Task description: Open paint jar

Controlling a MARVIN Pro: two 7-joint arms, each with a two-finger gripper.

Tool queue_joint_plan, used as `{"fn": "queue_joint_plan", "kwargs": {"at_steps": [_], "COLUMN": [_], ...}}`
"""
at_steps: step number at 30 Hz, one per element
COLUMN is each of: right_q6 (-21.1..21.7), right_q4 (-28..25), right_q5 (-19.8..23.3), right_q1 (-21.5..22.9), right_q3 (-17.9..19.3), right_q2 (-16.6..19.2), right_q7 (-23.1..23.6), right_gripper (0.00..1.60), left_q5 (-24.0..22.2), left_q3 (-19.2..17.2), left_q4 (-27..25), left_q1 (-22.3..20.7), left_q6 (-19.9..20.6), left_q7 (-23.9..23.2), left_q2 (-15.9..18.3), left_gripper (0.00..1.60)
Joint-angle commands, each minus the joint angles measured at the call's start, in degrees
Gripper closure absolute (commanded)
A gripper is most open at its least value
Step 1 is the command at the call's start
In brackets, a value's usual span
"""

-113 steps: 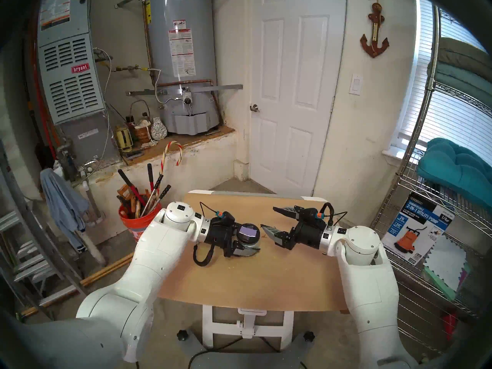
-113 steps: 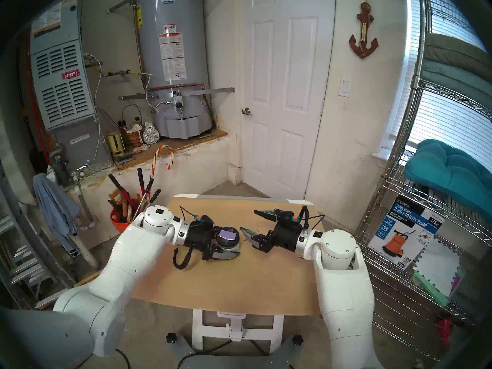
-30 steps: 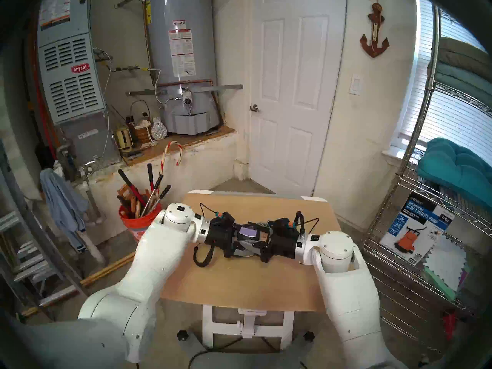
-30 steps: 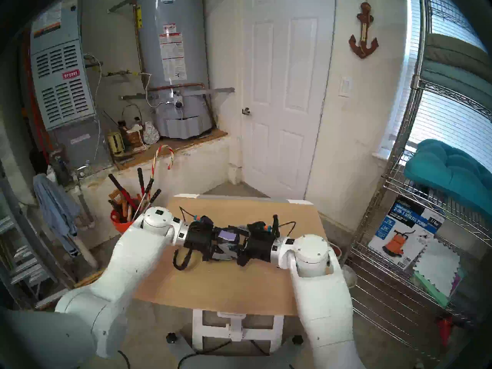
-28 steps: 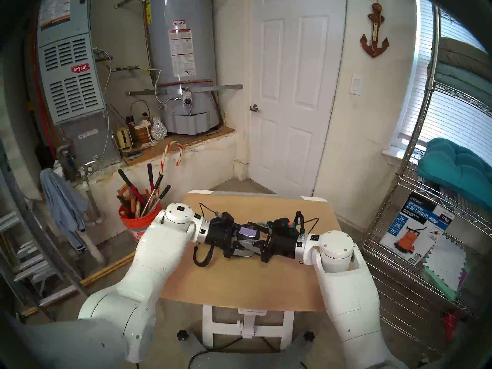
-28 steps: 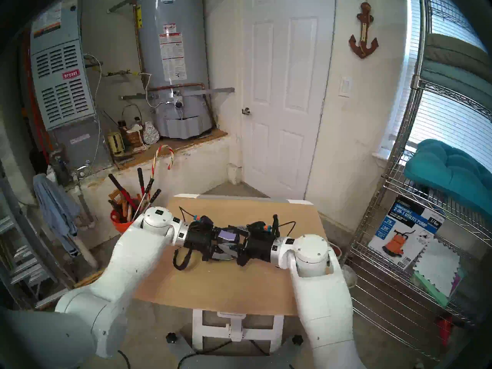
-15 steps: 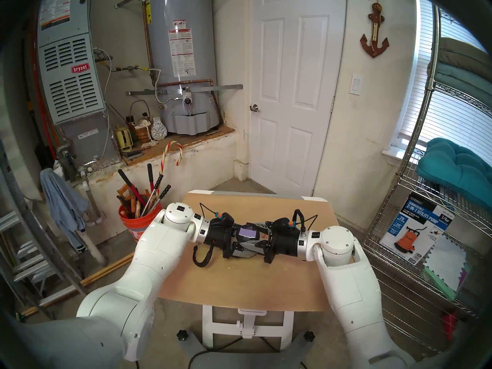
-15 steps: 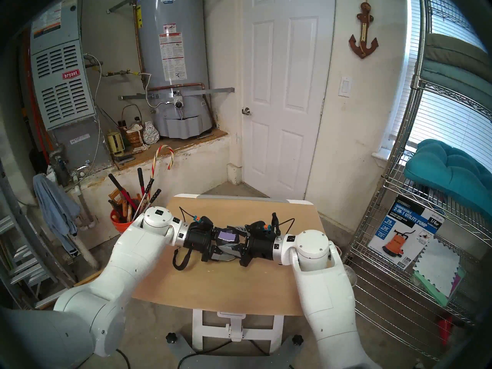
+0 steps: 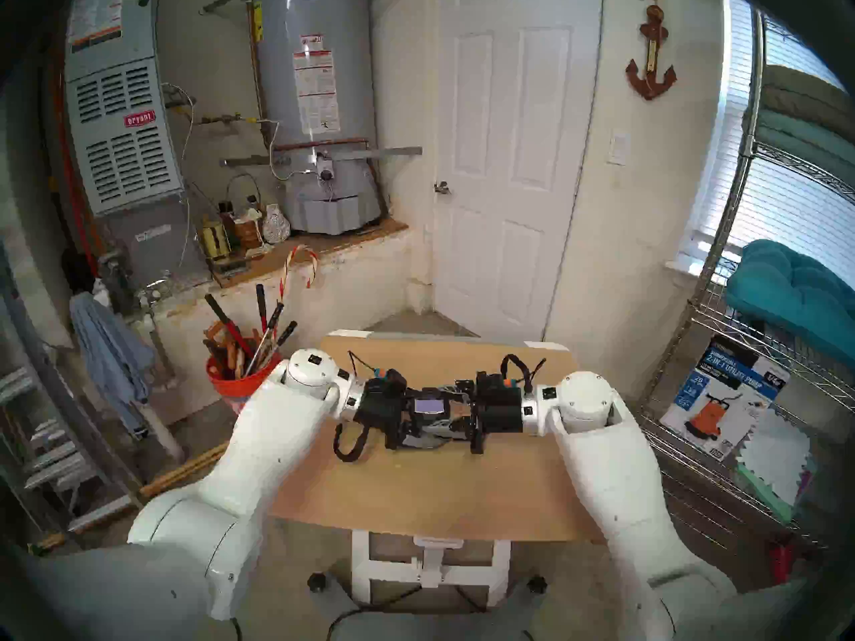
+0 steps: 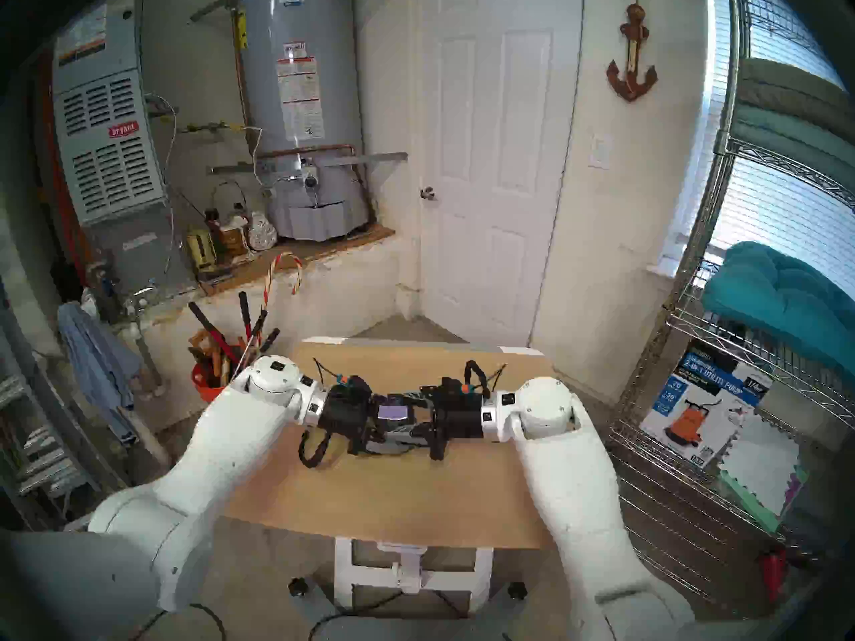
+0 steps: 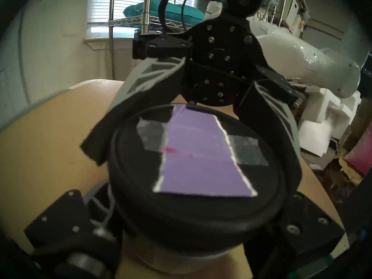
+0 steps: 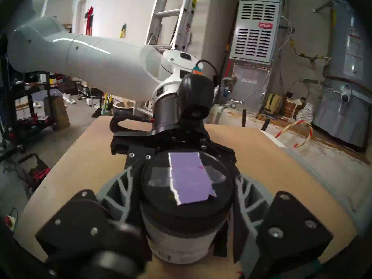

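The paint jar stands on the wooden table, a squat white jar with a black lid bearing a taped lilac swatch. My left gripper reaches in from the left and is shut on the white jar body below the lid. My right gripper comes from the right, shut on the lid, and its grey fingers wrap round the lid's rim. In the right wrist view the fingers flank the lid on both sides.
An orange bucket of long-handled tools stands just off the table's left edge. A wire shelf rack with a pump box stands close on the right. Both forearms lie over the table's side edges.
My right gripper has shut on the lid and its wrist has rolled, so the lilac swatch has turned from slanted to square. The right elbow has swung outward. The left gripper has kept its hold.
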Motion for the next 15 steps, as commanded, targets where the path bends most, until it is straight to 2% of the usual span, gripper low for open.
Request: {"fn": "queue_joint_plan", "kwargs": {"at_steps": [1, 11, 12, 15], "right_q6": [-1.9, -3.0, -3.2, -3.6], "right_q4": [3.0, 7.0, 7.4, 8.0], "right_q5": [2.0, 4.0, 4.2, 5.5], "right_q1": [6.3, 11.3, 11.7, 12.0], "right_q3": [-4.0, -7.8, -8.3, -9.1], "right_q2": [-0.8, 0.1, 0.3, 1.0], "right_q7": [6.1, 6.6, 6.6, 6.6], "right_gripper": [1.60, 1.56, 1.36, 1.20], "left_q5": [-1.7, -2.9, -3.0, -3.5], "left_q3": [0.0, 0.7, 0.8, 1.1], "left_q4": [0.6, 1.8, 1.9, 2.3], "left_q1": [-2.0, -2.5, -2.6, -2.7], "left_q6": [-0.1, -0.9, -1.0, -1.2], "left_q7": [0.2, 0.2, 0.2, 0.2], "left_q2": [0.3, 0.6, 0.6, 0.7], "left_gripper": [1.60, 1.60, 1.60, 1.60]}}
